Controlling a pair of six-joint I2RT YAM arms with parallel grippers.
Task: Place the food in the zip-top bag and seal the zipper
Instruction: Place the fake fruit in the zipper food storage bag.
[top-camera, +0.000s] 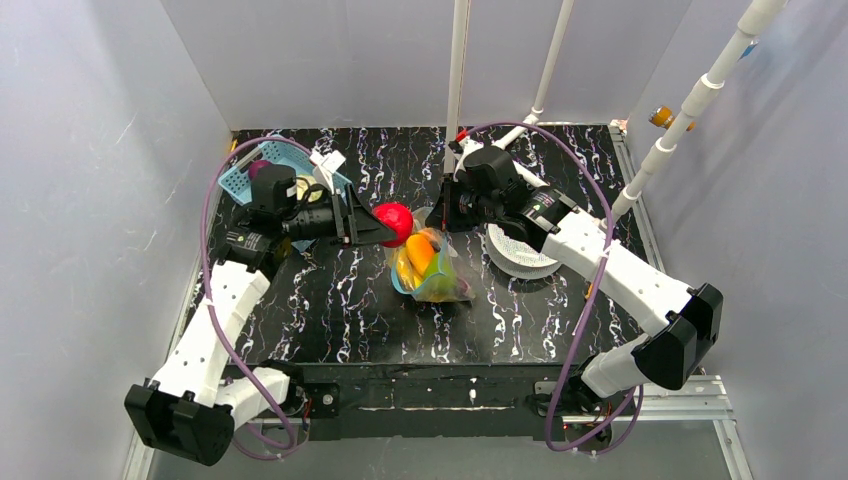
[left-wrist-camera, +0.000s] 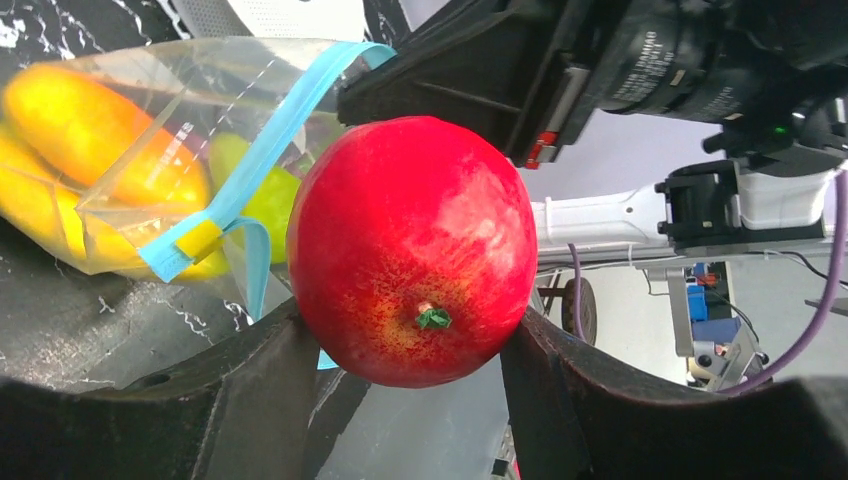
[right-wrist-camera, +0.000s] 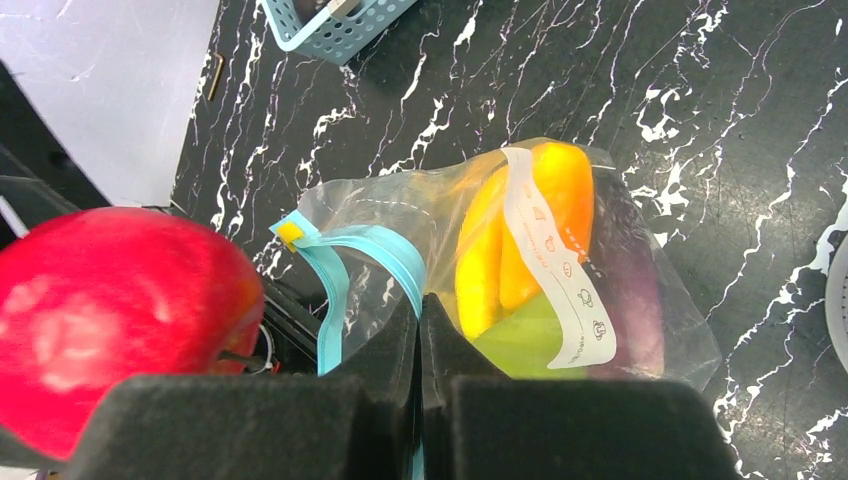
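Observation:
A red apple (top-camera: 394, 222) (left-wrist-camera: 412, 250) sits gripped between the fingers of my left gripper (top-camera: 385, 228) (left-wrist-camera: 410, 322), held in the air just left of the zip-top bag's mouth. The clear zip-top bag (top-camera: 432, 268) (right-wrist-camera: 640, 330) lies mid-table holding yellow and orange pieces (right-wrist-camera: 530, 220), a green piece (right-wrist-camera: 520, 345) and a purple eggplant (right-wrist-camera: 630, 280). My right gripper (top-camera: 440, 215) (right-wrist-camera: 420, 312) is shut on one lip of the blue-teal zipper (right-wrist-camera: 345, 250) (left-wrist-camera: 270, 135), lifting it so the mouth gapes toward the apple (right-wrist-camera: 110, 310).
A light-blue basket (top-camera: 240, 175) (right-wrist-camera: 335, 25) stands at the back left behind my left arm. A white perforated disc (top-camera: 520, 258) lies under my right forearm. White poles rise at the back and right. Walls close in on both sides.

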